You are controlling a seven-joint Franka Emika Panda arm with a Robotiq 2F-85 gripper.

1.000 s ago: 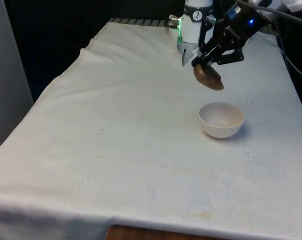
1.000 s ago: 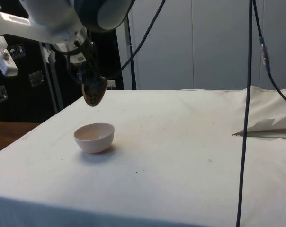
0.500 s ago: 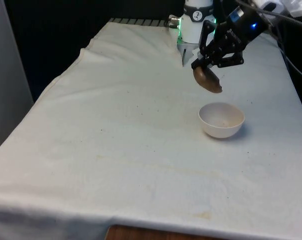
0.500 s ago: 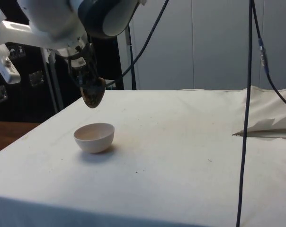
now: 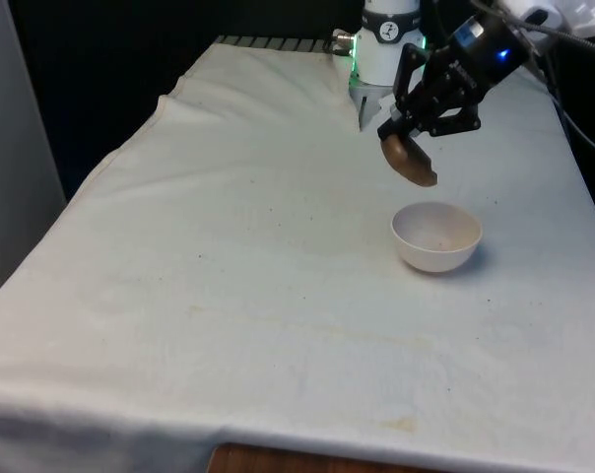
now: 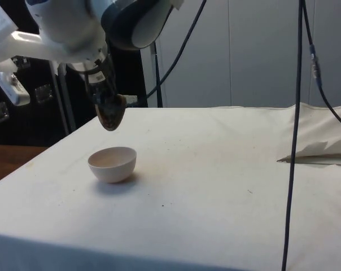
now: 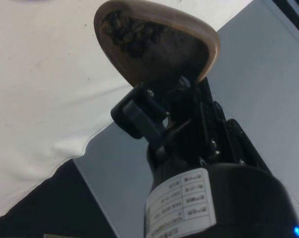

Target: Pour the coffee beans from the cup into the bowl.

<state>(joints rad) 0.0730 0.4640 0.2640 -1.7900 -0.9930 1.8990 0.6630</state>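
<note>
Your counter [image 5: 229,296] carries one bowl [image 5: 436,236] and, in the air above it, one cup [image 5: 409,159] held by one black claw [image 5: 401,133]. The bowl is round, smooth and off-white, sitting upright on the white cloth [image 6: 227,186], which is lightly speckled and creased into a fold at one edge in the side view. The cup is brown, with a pale tan rim, and you see it tipped steeply, its mouth turned to the side. It hangs just above the bowl, toward the bowl's far rim and a little to the front view's left of the bowl's middle, apart from it. In the side view the cup [image 6: 110,114] sits directly over the bowl [image 6: 112,164]. The claw [image 7: 154,106] pinches the cup [image 7: 157,42] at its rim, one finger [image 7: 134,115] pressed against the outer wall. A cluster of dark coffee beans [image 7: 129,32] lies heaped inside, against the cup's lowest wall; they are too many and too bunched to count. A white label [image 7: 181,201] on the claw's body bears small print that you cannot read.
</note>
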